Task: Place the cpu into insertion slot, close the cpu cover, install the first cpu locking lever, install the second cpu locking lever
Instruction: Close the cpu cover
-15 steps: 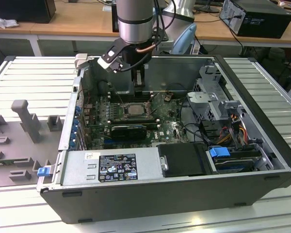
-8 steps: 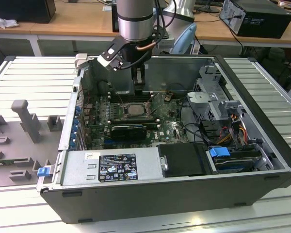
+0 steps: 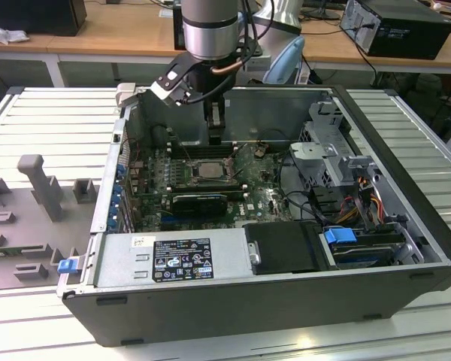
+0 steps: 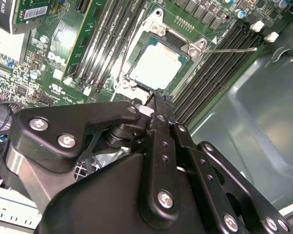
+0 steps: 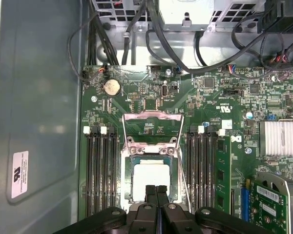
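Pinched-shut, empty claw (image 5: pixel 156 189) near cpu (image 5: pixel 149 178) seated in insertion slot (image 5: pixel 126 175). Open computer case (image 3: pixel 210 301) on ribbed grey bench (image 3: pixel 52 120); wooden desks (image 3: pixel 120 34) behind.

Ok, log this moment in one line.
cpu: seated in insertion slot | cpu cover: appears open | gripper: shut, at slot edge

I count, inside the open computer case (image 3: pixel 286 308): black memory slots (image 5: pixel 101 170), coin battery (image 5: pixel 112 87), finned heatsink (image 5: pixel 281 138), silver power supply (image 3: pixel 227 256), blue latch (image 3: pixel 340 235).

lab: desks (image 3: pixel 98 34), opened computer (image 3: pixel 233 312)
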You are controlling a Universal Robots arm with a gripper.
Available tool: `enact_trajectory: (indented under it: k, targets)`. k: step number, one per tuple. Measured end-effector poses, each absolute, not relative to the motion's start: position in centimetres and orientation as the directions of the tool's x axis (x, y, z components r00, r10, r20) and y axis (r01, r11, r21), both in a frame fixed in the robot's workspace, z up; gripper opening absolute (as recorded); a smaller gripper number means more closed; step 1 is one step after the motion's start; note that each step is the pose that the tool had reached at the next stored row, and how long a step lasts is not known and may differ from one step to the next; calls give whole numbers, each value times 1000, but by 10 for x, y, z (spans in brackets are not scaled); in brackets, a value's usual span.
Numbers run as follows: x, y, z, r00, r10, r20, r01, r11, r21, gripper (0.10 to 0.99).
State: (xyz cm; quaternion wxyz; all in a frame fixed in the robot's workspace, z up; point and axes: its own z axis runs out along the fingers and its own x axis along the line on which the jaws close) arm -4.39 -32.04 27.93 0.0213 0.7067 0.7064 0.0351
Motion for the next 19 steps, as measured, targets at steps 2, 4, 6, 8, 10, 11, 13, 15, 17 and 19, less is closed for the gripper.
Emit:
enact_trajectory:
  k: [2, 4, 6, 8, 10, 11, 13, 15, 17, 19]
  targets:
    - [-43, -320, 280, 0, 1000, 19, 997, -1, 80, 106]
    - [-43, -320, 280, 0, 1000, 19, 997, -1, 80, 106]
    - [-43, -320, 281, 0, 1000, 19, 997, -1, 80, 106]
    - [-43, -320, 282, 0, 1000, 19, 997, -1, 80, 106]
    - [-43, -320, 282, 0, 1000, 19, 997, -1, 80, 106]
    - [-43, -320, 282, 0, 1000, 19, 997, -1, 80, 106]
    - [-43, -320, 283, 0, 1000, 19, 997, -1, 80, 106]
    - [-43, -320, 283, 0, 1000, 19, 997, -1, 80, 106]
    - [-43, -320, 284, 0, 1000, 19, 997, -1, 80, 106]
    - [-43, -320, 284, 0, 1000, 19, 997, -1, 80, 106]
